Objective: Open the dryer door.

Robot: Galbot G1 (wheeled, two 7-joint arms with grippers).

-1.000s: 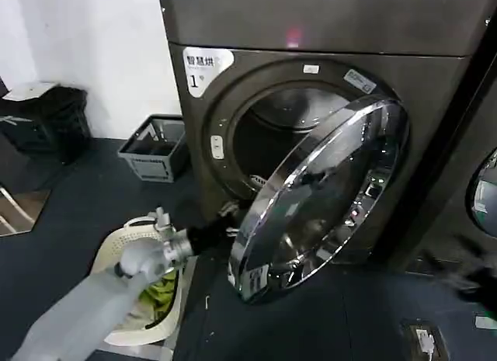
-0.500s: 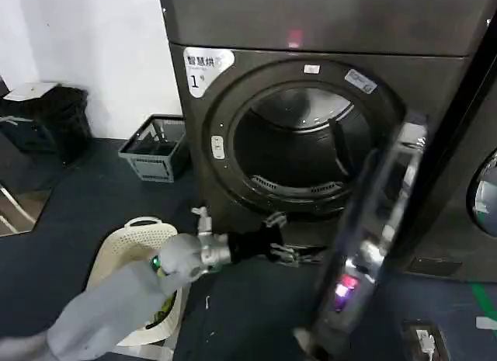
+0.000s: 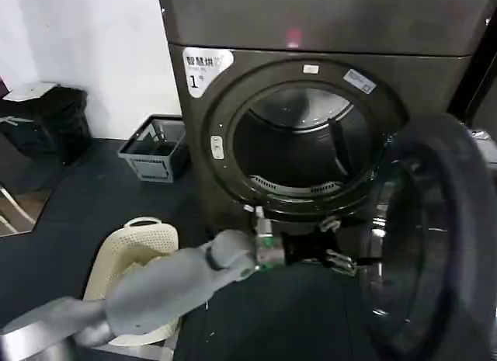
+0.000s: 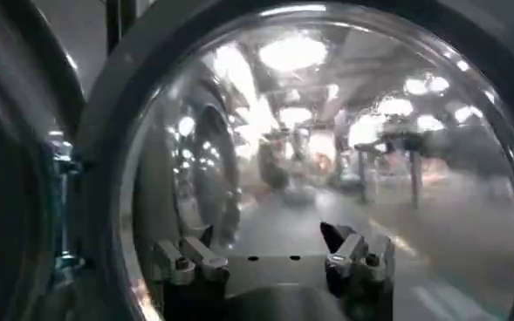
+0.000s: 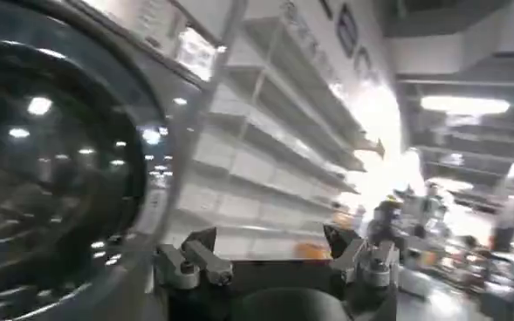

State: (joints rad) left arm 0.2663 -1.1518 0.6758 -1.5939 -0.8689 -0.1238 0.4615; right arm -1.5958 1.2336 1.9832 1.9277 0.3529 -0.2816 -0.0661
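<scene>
The dryer door (image 3: pixel 435 237) is seen swung wide to the right of the dryer, its grey inner face exposed and the drum (image 3: pixel 299 140) uncovered, so the opening is judged essentially done; the left gripper (image 3: pixel 339 256), fingers spread and empty, is held just below the opening.

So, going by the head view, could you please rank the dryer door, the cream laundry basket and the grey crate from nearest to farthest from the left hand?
1. dryer door, right beside the left hand.
2. cream laundry basket, on the floor to the left.
3. grey crate, by the back wall.
</scene>
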